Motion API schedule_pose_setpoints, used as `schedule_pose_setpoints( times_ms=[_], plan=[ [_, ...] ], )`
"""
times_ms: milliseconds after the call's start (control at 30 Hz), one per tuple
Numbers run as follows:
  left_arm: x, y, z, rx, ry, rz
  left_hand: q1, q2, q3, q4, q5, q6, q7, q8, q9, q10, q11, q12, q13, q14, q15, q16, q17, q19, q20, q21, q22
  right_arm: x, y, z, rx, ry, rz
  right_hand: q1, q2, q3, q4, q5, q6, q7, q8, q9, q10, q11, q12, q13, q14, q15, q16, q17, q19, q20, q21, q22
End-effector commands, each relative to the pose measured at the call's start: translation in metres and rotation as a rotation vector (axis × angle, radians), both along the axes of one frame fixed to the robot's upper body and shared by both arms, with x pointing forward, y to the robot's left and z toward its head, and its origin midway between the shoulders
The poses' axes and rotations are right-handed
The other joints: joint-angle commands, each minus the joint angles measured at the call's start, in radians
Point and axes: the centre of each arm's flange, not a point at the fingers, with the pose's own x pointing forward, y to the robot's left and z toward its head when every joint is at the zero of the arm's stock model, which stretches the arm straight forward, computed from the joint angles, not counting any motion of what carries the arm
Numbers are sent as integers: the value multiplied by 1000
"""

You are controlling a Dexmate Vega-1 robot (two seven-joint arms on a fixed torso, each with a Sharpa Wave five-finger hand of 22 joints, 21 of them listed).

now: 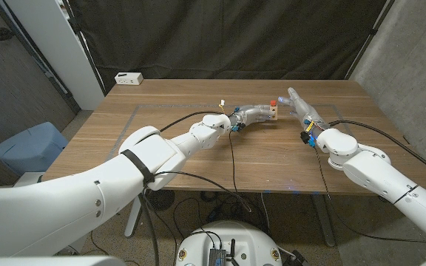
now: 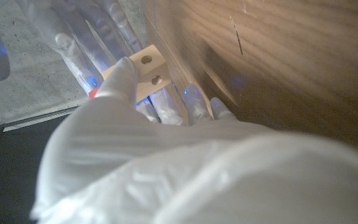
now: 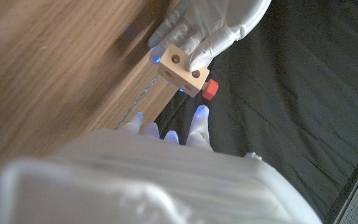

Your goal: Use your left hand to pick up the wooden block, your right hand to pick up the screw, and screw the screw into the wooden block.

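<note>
One wooden block (image 1: 274, 111), in left robot hand (image 1: 251, 115)

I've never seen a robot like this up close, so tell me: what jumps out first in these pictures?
Two long white arms stretch over a wooden table. The left hand grips a small pale wooden block with holes in its side, raised near the table's middle. A red screw sticks out of the block, and the right hand reaches toward it with its fingers apart, holding nothing.
</note>
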Motion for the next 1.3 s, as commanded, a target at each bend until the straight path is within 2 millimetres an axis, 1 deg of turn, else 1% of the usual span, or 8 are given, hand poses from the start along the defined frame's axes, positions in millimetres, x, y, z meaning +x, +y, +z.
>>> schedule_pose_setpoints(
  times_ms=[33,733,1300],
  plan=[
    [1,-1,0,3,6,8,0,11,2,5,5,45,34,8,5,7,1,7,6,8,-59,4,4,2,1,7,5,4,3,3,-6,-2,12,4,25,1,0,3,-4,0,4,-1,-81,10,0,0,-156,9,-1,2,-1,5,1,0],
    [2,-1,1,6,12,18,1,12,2,5,5,46,34,8,5,5,1,6,6,7,-58,5,4,1,2,6,5,11,12,5,-22,10,36,2,26,0,1,3,2,-1,9,-1,-81,11,0,0,-158,9,-1,3,-3,5,1,0],
    [2,0,0,6,15,17,1,12,2,6,5,45,33,8,5,5,1,6,6,8,-57,5,4,2,2,7,5,10,13,2,-14,10,29,1,27,0,2,3,7,-1,11,-1,-81,11,1,0,-158,9,-1,3,-4,5,1,0]
  ],
)
